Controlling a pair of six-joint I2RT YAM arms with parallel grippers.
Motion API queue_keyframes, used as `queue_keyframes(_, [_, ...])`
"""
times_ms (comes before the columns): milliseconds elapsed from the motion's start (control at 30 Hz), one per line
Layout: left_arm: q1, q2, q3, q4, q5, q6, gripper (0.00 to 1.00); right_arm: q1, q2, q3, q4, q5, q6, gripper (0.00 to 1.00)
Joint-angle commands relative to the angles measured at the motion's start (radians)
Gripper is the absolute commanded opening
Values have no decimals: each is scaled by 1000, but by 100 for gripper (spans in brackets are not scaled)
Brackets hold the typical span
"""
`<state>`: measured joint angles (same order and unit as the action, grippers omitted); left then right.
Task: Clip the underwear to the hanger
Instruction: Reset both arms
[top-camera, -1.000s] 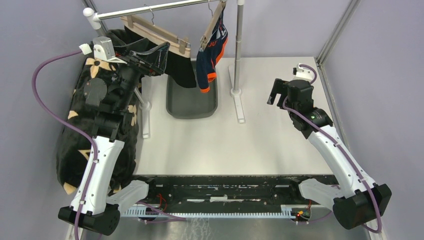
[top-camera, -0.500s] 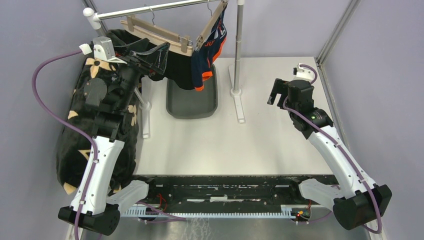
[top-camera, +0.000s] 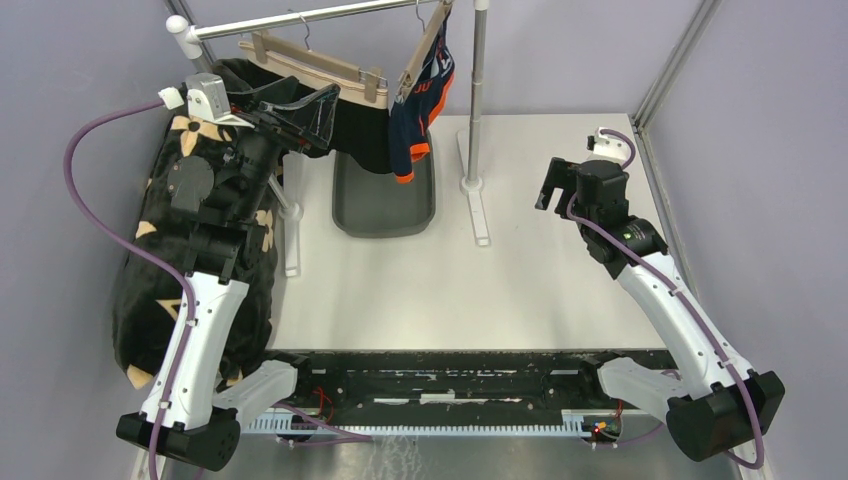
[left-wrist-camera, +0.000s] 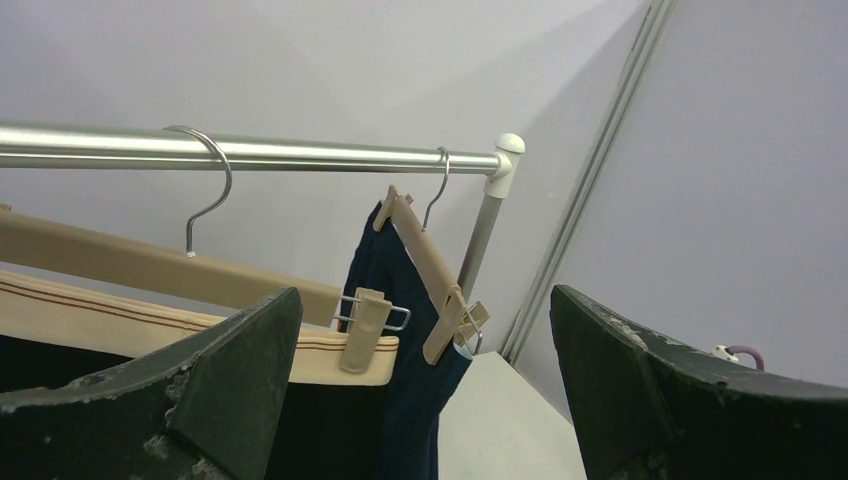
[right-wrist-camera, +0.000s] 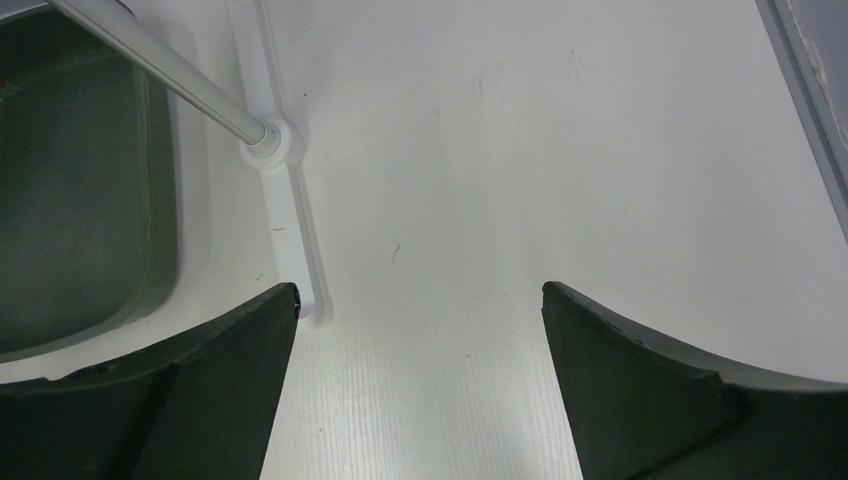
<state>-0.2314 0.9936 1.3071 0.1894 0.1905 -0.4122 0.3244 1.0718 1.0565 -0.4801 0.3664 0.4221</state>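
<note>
Under the rail (top-camera: 300, 17), the navy-and-orange underwear (top-camera: 420, 110) hangs with its long axis pointing down, clipped to a steeply tilted wooden hanger (left-wrist-camera: 425, 255) above the grey tray (top-camera: 385, 215). The left fingers (left-wrist-camera: 240, 350) gape wide and hold nothing, facing the hanger. The right fingers (right-wrist-camera: 620, 340) are equally wide and empty, over the counter (right-wrist-camera: 450, 150), well apart from it.

White-shelled left arm (top-camera: 197, 325) and right arm (top-camera: 668, 305) with black joints, purple cable (top-camera: 69, 160) looping along each, chunky black base blocks (top-camera: 718, 412), white wrist camera housing (top-camera: 207, 97), broad matte-black fingers (left-wrist-camera: 200, 400) with scuffed greyish edges
</note>
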Motion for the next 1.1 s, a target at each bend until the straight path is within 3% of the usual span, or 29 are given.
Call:
queue_keyframes(0, [-2,-22,15,35,11,-37,99,-4,-26,35,20,2,-2,100])
queue_keyframes(1067, [-3,-33,17,25,13,-40,99,-3,-47,27,18,1,2,100])
